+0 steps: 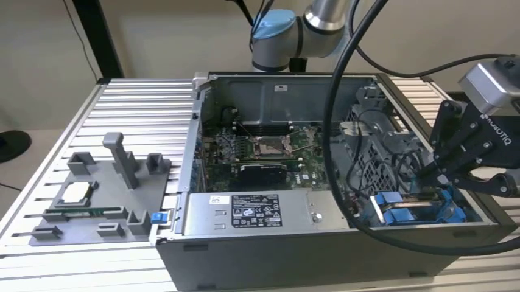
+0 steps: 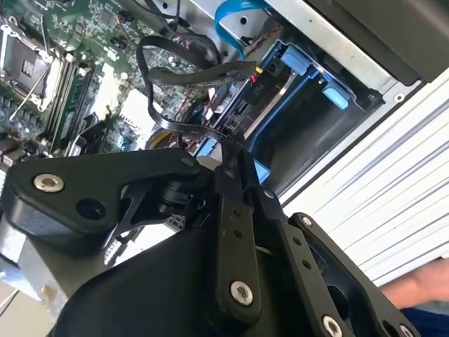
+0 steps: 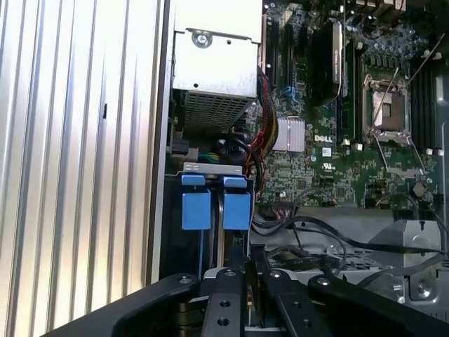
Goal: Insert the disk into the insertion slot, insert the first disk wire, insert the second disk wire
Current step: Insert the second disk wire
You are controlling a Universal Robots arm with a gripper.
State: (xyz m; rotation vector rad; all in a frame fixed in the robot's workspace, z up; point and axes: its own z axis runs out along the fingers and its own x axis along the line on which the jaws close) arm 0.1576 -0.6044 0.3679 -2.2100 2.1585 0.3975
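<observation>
Ridged metal table (image 1: pixel 122 97) holds the open computer case (image 1: pixel 325 243) in the exterior view. Its gripper (image 1: pixel 430 176) hangs over blue carrier tabs (image 1: pixel 388 199).

In the second wrist view, fingers (image 2: pixel 228 210) look pressed together on a thin black wire (image 2: pixel 175 126), soft and bendy.

In the first wrist view, the disk (image 3: pixel 216 232) sits edge-up in the insertion slot (image 3: pixel 175 246); it looks stiff, best held by its tabs.
</observation>
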